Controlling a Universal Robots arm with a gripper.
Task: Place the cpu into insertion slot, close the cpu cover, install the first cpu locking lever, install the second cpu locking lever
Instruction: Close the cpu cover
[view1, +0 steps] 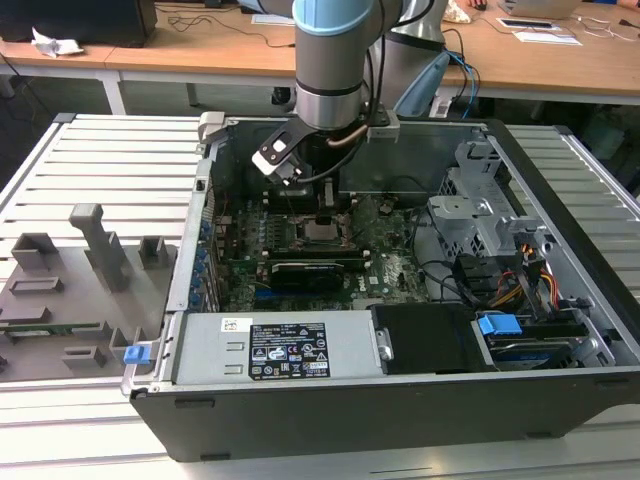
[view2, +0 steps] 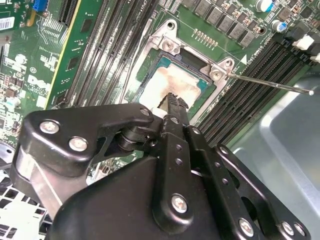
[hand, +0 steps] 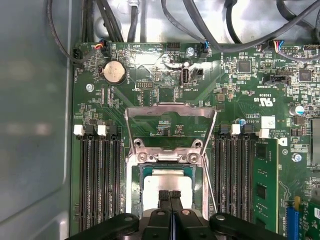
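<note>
The cpu (hand: 167, 181), silver-topped with tan smears, lies flat in the insertion slot (hand: 135, 186) on the green board; in the second wrist view the cpu (view2: 172, 80) shows the same way. The cpu cover (hand: 170, 111), a silver frame with a square window, stands swung open beyond the socket. My gripper (hand: 170, 196) is shut, with its two black fingertips together right over the chip's near edge and nothing between them. In the second wrist view the gripper (view2: 173, 100) tips meet on the chip's top. A thin locking lever (view2: 270, 83) sticks out sideways, unlatched. In the exterior view the gripper (view1: 324, 208) hangs over the socket (view1: 322, 232).
Rows of black memory slots (hand: 97, 180) flank the socket on both sides. A black graphics card (view1: 305, 270) lies just in front of it, with the power supply (view1: 270, 350) nearer. Case walls (view1: 205, 190), a drive cage (view1: 480, 210) and cables (view1: 470, 275) close in around.
</note>
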